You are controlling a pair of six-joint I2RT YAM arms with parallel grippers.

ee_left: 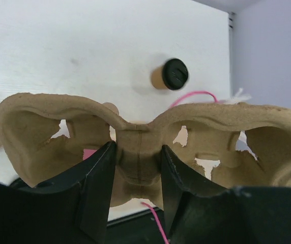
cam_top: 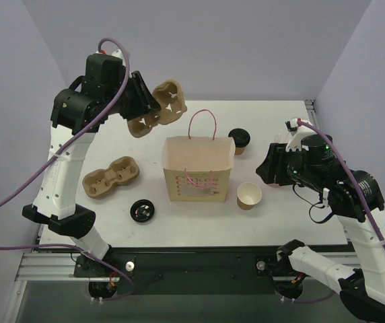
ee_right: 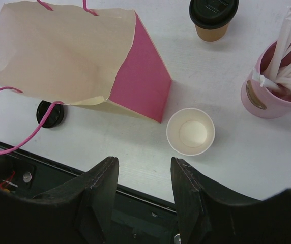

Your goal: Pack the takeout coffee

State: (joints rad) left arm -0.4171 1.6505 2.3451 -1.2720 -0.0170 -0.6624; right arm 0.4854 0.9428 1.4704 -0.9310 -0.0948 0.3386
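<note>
Upright on the table (cam_top: 199, 225), just behind the right rear corner of the paper bag (cam_top: 198, 168): the takeout coffee (cam_top: 239, 140). Long axis vertical, black lid up, brown wall below. Apart from the bag, with a narrow strip of bare white top between.

Clamped on the middle ridge of a pulp cup carrier (cam_top: 159, 108) by the left gripper (cam_top: 149, 108), raised above the far left of the table. From the left wrist: both fingers (ee_left: 97, 173) pressed against that ridge, the carrier (ee_left: 140, 132) spread wide across the view, the coffee (ee_left: 171, 74) beyond it with lid turned toward the lens and a sliver of brown at its left.

Held apart with nothing between at the right gripper (cam_top: 268, 168), hovering right of the bag near an open lidless cup (cam_top: 249, 195).

Only from the right wrist: the gripper (ee_right: 143, 165) over the near table edge, the bag's (ee_right: 59, 56) pink side panel, the cream inside of the open cup (ee_right: 190, 131), and a pink cup of white straws (ee_right: 272, 91) right of the coffee (ee_right: 212, 18), mostly hidden behind the arm from above. From above, and partly from the left wrist: a second carrier (cam_top: 112, 176) lying flat left of the bag.

In front of the bag, toward its left: a loose black lid (cam_top: 142, 210).

Bare top behind the coffee up to the far edge; bag mouth open upward.
</note>
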